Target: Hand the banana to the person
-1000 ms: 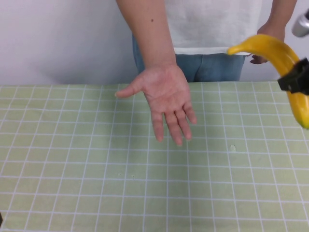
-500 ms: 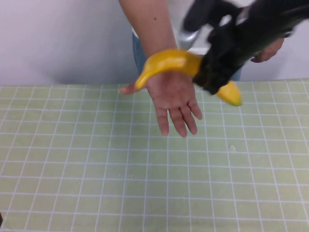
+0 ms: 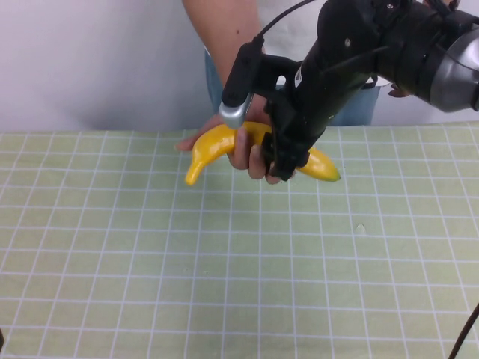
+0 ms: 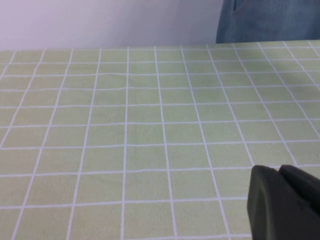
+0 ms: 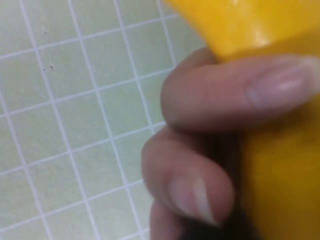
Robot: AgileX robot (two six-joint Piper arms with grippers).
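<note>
The bench (image 3: 112, 284) is covered with a light green mat with a white grid of squares, and behind it there is a plain pale wall (image 3: 90, 60). The person (image 3: 224, 45), an adult in a white T-shirt and blue jeans, stands at the far edge of the bench, near its middle, and reaches one bare forearm down over this edge.

The black right arm (image 3: 389, 45) comes in from the far right corner and bends down toward the middle of the far edge. Its black right gripper (image 3: 288, 153) is around the middle part of the smooth yellow curved banana (image 3: 213, 146); the jaws are opening to let go of the fruit. The banana lies almost level, a little above the mat and close to the far edge, with one tip toward the left edge and the other tip toward the right edge.

The person's hand (image 3: 247, 153) is wrapped around the banana just beside the gripper. In the right wrist view the fingers (image 5: 225, 92) press on the yellow skin (image 5: 280, 165).

The left gripper (image 4: 282, 202) shows only as a dark part low over the mat in the left wrist view; it is closed.
</note>
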